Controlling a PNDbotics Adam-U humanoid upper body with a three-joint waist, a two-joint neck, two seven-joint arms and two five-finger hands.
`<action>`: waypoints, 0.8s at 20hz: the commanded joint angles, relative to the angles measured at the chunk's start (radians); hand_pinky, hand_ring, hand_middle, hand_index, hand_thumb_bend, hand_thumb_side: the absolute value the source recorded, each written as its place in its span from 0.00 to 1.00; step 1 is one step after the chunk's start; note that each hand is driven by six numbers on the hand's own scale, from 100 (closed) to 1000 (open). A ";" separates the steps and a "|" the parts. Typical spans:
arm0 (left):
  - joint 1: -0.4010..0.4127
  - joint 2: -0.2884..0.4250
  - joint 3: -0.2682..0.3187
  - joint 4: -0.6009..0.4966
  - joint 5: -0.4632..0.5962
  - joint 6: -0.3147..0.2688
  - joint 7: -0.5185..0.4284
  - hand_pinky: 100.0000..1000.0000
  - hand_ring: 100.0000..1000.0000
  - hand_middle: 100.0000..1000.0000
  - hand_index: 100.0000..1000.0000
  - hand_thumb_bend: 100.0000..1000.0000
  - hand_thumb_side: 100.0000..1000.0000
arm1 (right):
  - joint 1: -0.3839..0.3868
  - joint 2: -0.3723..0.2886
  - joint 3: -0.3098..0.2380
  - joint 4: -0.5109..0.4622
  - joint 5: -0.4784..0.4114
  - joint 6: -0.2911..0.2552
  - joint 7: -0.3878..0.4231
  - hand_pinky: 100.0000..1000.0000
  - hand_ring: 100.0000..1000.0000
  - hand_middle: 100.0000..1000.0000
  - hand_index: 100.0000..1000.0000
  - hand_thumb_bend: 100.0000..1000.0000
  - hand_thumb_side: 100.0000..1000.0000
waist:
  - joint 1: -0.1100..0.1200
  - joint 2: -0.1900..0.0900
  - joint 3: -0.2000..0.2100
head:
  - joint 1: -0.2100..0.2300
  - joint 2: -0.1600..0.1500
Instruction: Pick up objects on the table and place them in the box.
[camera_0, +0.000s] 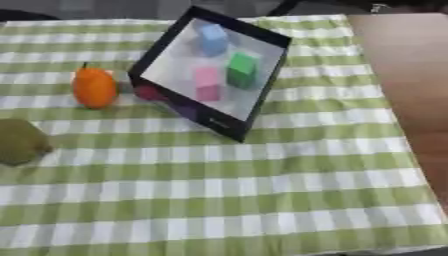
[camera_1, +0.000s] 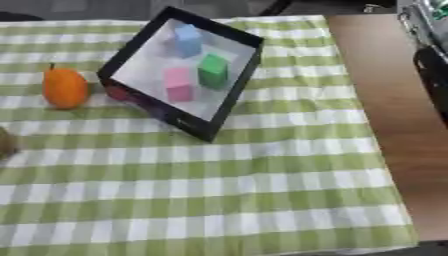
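Observation:
A black box (camera_0: 215, 123) with a white inside stands tilted on the green-and-white checked cloth at the upper middle. Inside it lie a blue cube (camera_0: 212, 39), a green cube (camera_0: 241, 70) and a pink cube (camera_0: 207, 83). Left of the box, an orange fruit (camera_0: 94, 87) with a dark stem stands on the cloth. An olive-brown rounded object (camera_0: 21, 141) lies at the left edge. The left hand shows in neither view. A dark and silver piece of the right hand sits at the right edge of the right eye view, over the bare wood.
The checked cloth (camera_0: 262, 190) covers most of the table. Bare brown wood (camera_0: 411, 65) runs down the right side. A magenta patch (camera_0: 149, 92) shows at the box's near-left wall.

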 joint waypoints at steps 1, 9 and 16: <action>-0.030 0.162 -0.044 0.034 0.011 0.022 -0.107 0.87 0.84 0.78 0.86 0.46 0.55 | 0.009 -0.027 -0.030 -0.035 -0.018 0.005 -0.017 0.94 0.77 0.67 0.76 0.21 0.21 | 0.016 -0.041 -0.002 | 0.011 -0.002; -0.137 0.258 -0.157 0.063 0.021 0.019 -0.332 0.88 0.85 0.79 0.86 0.57 0.37 | 0.039 -0.005 -0.032 -0.038 -0.009 0.020 -0.017 0.94 0.76 0.66 0.75 0.21 0.23 | 0.017 -0.050 -0.009 | 0.086 -0.002; -0.180 0.271 -0.217 0.049 0.030 0.015 -0.473 0.88 0.85 0.79 0.84 0.62 0.19 | 0.048 0.005 -0.032 -0.032 -0.004 0.021 -0.015 0.94 0.76 0.66 0.75 0.21 0.23 | 0.015 -0.049 -0.017 | 0.096 -0.002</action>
